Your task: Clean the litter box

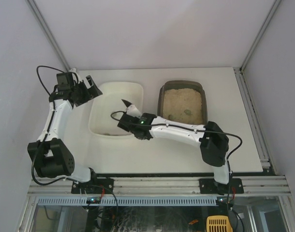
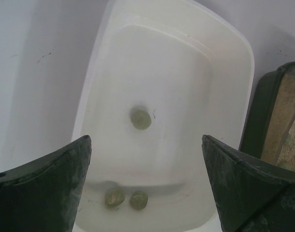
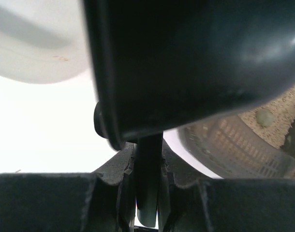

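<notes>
My right pincer (image 3: 148,169) clenched the scoop (image 3: 196,63) over the white tray (image 1: 138,87) (left pincer (image 2: 146,141) released); a slipping handle could have dropped it.

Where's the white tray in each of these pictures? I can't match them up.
Top view: white tray, left of centre.
Left wrist: fills the middle, three lumps inside.
Right wrist: upper left corner, part of the inside only.
Shared landmark: the sandy litter box, on its right in all three.
</notes>
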You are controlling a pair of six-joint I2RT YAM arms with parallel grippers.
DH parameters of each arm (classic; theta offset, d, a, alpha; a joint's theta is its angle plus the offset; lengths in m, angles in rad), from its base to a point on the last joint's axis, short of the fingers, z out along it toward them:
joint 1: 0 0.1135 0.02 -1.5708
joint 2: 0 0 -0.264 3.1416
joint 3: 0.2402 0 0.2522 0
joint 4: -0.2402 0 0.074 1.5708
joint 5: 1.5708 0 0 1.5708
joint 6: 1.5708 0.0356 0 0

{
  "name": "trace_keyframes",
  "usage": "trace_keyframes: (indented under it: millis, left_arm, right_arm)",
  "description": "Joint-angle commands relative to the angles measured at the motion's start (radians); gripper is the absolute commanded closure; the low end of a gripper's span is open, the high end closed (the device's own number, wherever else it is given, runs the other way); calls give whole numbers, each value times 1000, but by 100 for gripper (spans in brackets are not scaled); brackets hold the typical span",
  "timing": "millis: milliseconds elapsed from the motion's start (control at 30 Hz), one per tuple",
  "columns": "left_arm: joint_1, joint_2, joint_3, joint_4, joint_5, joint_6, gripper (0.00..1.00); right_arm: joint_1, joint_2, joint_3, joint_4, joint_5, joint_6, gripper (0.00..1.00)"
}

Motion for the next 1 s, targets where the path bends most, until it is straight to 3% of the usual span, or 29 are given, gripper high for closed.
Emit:
trace_keyframes:
  millis: [0,167,300,433,533,667,967]
  left_arm:
    - [-48,-23,-18,36,30,27,0]
    - [-228,30,38,23,-40,52,0]
    - [-353,154,105,71,-35,-61,0]
    - [-436,323,308,15,68,-167,0]
    - [-485,399,376,41,105,-251,0]
    - [-534,413,309,175,104,-381,0]
    - [-624,442,276,210,75,-455,0]
  right_arm:
    - [-135,-223,-53,-44,-76,9,100]
    - [-452,-444,-178,-144,-554,23,100]
    - [-641,-457,-177,-304,-662,60,100]
    - [-765,-443,-268,-306,-813,182,100]
    - [-804,-394,-261,-328,-846,195,100]
    - [-842,-372,-242,-326,-807,217,100]
    - [-903,-252,-201,-389,-806,251,100]
